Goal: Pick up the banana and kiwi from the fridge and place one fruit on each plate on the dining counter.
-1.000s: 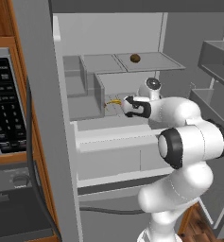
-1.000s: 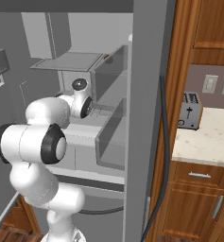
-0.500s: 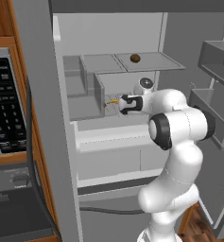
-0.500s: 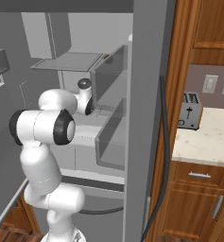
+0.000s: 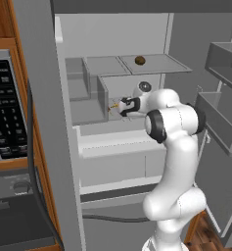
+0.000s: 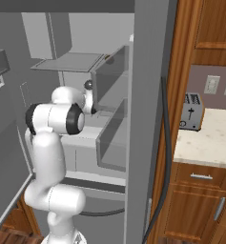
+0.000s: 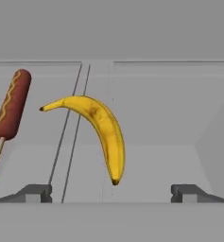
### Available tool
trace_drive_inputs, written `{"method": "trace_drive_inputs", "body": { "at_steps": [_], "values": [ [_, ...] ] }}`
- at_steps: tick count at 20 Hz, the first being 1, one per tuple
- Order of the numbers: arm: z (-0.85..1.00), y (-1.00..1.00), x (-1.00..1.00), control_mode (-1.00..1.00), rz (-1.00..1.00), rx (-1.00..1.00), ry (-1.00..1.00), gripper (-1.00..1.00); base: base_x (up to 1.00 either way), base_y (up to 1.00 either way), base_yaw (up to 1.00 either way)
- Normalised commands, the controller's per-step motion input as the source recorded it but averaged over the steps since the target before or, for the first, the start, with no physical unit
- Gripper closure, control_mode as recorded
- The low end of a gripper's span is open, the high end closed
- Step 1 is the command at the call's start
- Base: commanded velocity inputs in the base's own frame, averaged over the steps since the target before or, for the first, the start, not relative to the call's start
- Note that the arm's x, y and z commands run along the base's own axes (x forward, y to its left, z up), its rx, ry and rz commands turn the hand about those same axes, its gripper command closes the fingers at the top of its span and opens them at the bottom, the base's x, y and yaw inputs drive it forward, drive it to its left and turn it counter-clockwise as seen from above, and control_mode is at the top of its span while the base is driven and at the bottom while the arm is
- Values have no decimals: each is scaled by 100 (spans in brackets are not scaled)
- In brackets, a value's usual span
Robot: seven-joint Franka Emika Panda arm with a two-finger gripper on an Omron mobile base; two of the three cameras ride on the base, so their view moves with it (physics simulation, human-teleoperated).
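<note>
The banana (image 7: pixel 101 133) is lying on a fridge (image 5: pixel 117 73) shelf, arcing from a tip at centre-left of the hand view down to a dark tip at lower centre. It is sitting straight ahead of the gripper (image 7: pixel 112 191), whose fingers are standing spread wide, empty, either side. A corn dog (image 7: pixel 10 112) is lying at the left; the kiwi (image 5: pixel 140 60) is resting on the shelf above.

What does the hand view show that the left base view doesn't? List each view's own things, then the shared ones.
Hand view alone: a corn dog on a stick lying beside the whole banana, and the open gripper's fingertips.
Left base view alone: the kiwi on the upper shelf and a keypad panel.
Both: the banana and the fridge interior.
</note>
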Motion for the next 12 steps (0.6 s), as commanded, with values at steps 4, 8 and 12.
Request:
{"method": "trace_drive_inputs", "body": {
  "at_steps": [4, 8, 12],
  "values": [
    [-29, 0, 73, -100, 0, -1, 9, -100, 0, 0, 0],
    [-10, 0, 67, -100, 0, 0, 1, -100, 0, 0, 0],
    [-18, 0, 31, -100, 0, 0, 0, -100, 0, 0, 0]
  ]
}}
